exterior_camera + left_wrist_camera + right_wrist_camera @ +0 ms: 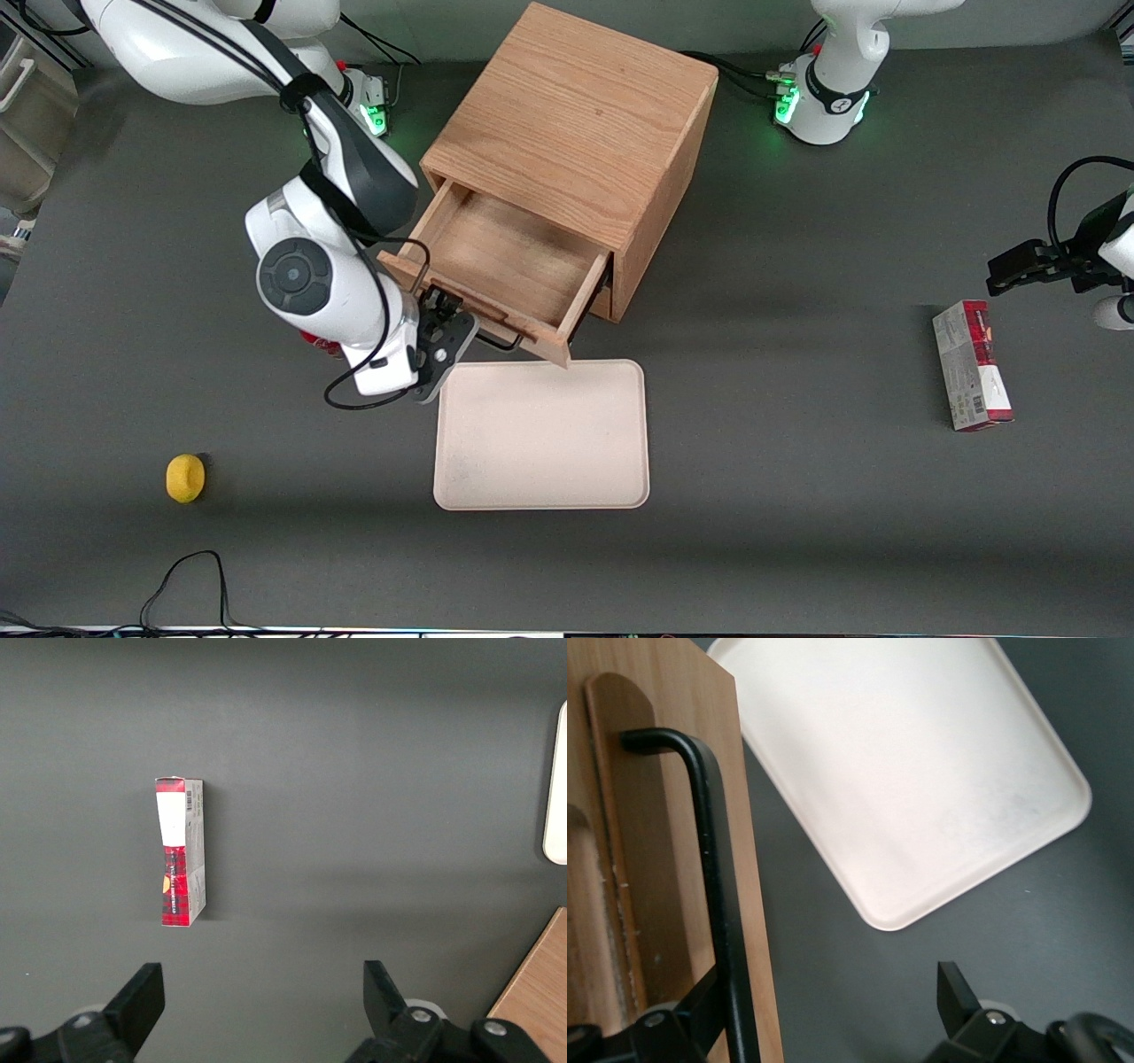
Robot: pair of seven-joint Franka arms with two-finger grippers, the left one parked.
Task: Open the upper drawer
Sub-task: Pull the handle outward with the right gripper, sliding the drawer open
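Note:
The oak cabinet [576,124] stands in the middle of the table. Its upper drawer [505,257] is pulled well out toward the front camera and its light-wood inside shows empty. The bottom drawer is hidden beneath it. My right gripper [443,323] is at the drawer front, by the end of the black bar handle [505,344] toward the working arm. In the right wrist view the gripper [831,983] is open wide. One finger [700,1001] sits between the handle [718,886] and the drawer front [656,859]; the other finger [954,992] hangs over bare table. Nothing is clamped.
A pale tray [540,434] lies just in front of the open drawer, nearer the front camera, and shows in the right wrist view [904,771]. A yellow object [185,478] lies toward the working arm's end. A red and grey box [970,363] lies toward the parked arm's end.

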